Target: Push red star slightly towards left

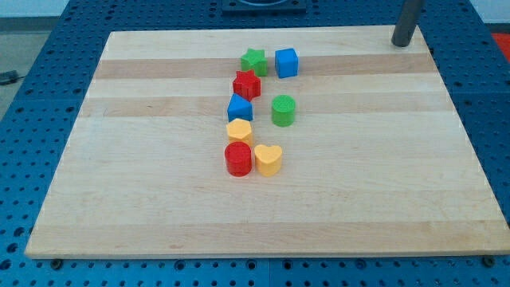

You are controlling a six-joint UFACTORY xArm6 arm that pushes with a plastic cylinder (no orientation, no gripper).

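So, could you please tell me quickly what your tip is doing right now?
My tip: no gripper, holding nothing, at the board's top right, far from the red star.

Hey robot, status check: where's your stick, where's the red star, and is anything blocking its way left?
My tip at view's top right, far from blocks. Red star untouched, between green star and blue block. Nothing directly left of it.

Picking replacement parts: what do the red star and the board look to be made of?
Red star: probably plastic, with uniform saturated colour and a matte, slightly soft sheen. Board: pale wood, apparently glued strips, with lengthwise grain and tone bands showing; smooth, low-gloss finish.
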